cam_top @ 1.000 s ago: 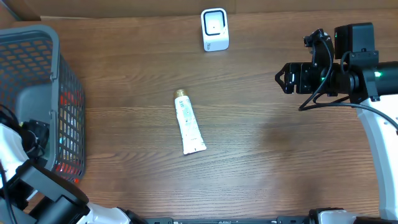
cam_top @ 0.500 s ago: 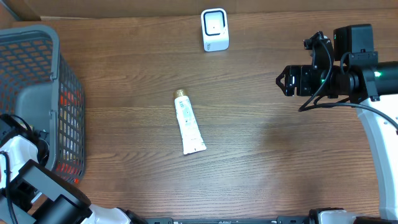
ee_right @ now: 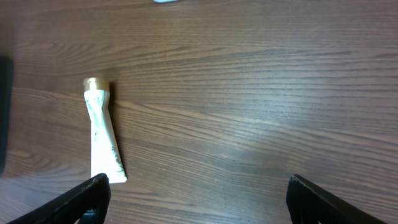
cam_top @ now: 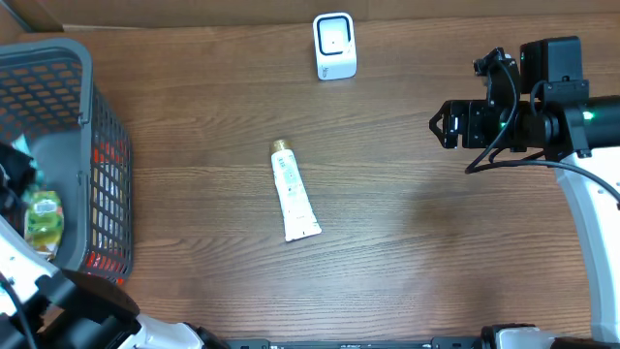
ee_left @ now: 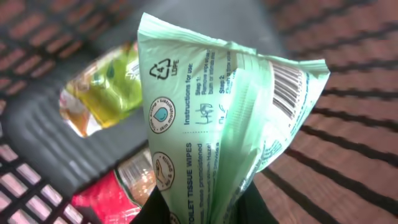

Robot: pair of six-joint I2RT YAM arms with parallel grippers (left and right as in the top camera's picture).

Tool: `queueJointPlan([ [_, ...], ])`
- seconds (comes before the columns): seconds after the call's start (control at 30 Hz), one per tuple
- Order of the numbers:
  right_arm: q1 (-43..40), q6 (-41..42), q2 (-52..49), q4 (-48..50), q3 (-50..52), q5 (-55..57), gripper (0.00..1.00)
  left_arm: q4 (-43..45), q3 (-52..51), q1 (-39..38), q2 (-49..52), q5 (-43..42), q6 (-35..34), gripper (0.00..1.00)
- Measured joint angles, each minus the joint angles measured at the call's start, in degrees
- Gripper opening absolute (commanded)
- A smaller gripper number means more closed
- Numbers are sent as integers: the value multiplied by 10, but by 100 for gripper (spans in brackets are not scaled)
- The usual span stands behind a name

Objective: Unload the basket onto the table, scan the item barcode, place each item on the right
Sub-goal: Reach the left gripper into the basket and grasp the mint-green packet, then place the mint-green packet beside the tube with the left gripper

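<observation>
While the left gripper [ee_left: 205, 210] hangs over the basket [cam_top: 97, 116] at the left edge of the tabletop [cam_top: 407, 242], its jaws are clamped on 1 end of a soft green wipes pack [ee_left: 205, 124]. The barcode [ee_left: 286, 87] sits on the pack's far corner, on a creased fold. The scanner [cam_top: 335, 46] stands well apart at the back of the tabletop, and a tube [cam_top: 294, 189] lies flat in the middle. The right gripper [cam_top: 438, 126] hovers at the right, jaws apart, holding nothing.

Likely risks: the pinch on 1 end leaves the limp pack free to sag, swing or slip out on the long carry — it could fall back among the other packets [ee_left: 106, 93] or snag the basket rim. A crumpled or turned-away barcode may not read at the scanner.
</observation>
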State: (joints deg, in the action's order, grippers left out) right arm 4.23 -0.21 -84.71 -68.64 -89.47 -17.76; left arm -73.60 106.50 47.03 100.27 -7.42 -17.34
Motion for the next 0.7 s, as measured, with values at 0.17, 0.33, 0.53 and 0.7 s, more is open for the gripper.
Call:
queueJointPlan([
  [0.17,0,0,0,0,0,0,91,-98,172,-75,-1,-13,31,4],
  [0.33,0,0,0,1,0,0,91,-140,225,-229,-7,-26,42,4],
  [0.53,0,1,0,12,0,0,92,-77,71,-471,-4,-40,-9,4],
  [0.7,0,0,0,15,0,1,93,121,-149,-635,11,-43,-93,4],
])
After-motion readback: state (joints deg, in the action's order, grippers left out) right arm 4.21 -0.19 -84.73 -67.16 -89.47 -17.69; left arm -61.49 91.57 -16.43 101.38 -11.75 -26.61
